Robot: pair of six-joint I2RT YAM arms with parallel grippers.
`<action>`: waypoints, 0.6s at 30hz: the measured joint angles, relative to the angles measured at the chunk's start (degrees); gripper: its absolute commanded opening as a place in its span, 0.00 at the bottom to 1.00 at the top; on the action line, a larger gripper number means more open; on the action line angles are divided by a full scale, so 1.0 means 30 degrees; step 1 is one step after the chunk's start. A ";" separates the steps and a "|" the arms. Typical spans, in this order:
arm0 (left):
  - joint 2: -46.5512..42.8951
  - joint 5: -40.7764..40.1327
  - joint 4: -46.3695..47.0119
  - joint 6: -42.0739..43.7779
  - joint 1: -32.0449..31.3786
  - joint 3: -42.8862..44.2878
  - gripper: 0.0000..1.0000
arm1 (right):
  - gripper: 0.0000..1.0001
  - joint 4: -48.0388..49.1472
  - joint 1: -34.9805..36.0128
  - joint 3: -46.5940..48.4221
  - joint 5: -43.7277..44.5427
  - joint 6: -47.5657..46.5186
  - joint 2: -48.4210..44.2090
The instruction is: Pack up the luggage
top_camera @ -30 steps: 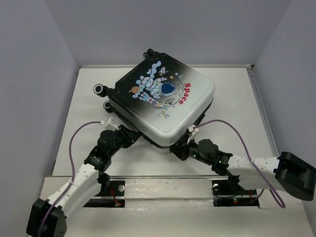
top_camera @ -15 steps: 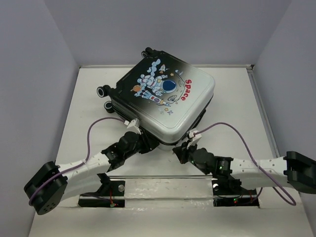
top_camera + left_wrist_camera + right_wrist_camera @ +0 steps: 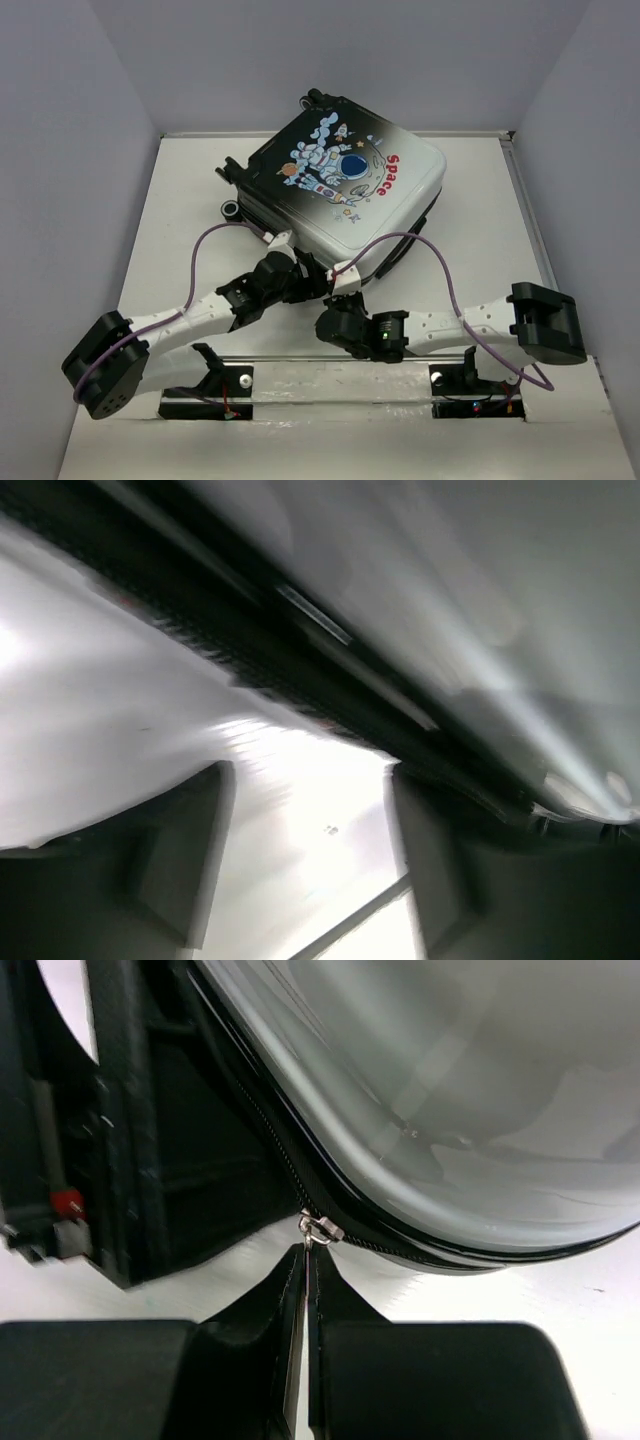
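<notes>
Pinching the zip pull at the near corner of the luggage, your right fingers lead; left fingers gape beside, released.

Red word "Space" printed on luggage shell, white part, just right of astronaut cartoon. Capital S, rest lowercase. Seen from top camera, letters run sideways, top to bottom along shell's right side. Only 1 word legible. Finer marks within cartoon too small to tell. Both wrist views: no lettering readable, left one blurred.
</notes>
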 measured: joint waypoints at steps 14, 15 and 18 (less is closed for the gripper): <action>-0.6280 0.4634 -0.6229 0.5668 1.3988 0.7031 0.98 | 0.07 0.0889 -0.0357 0.0612 -0.0954 0.1275 0.0758; -0.5515 0.5056 -0.5996 0.5763 1.4834 0.8123 0.98 | 0.07 0.0954 -0.0357 0.0612 -0.1035 0.1275 0.0758; -0.2914 0.5617 -0.5195 0.5748 1.6371 0.9850 0.98 | 0.07 0.1144 -0.0357 0.0597 -0.1268 0.1268 0.0750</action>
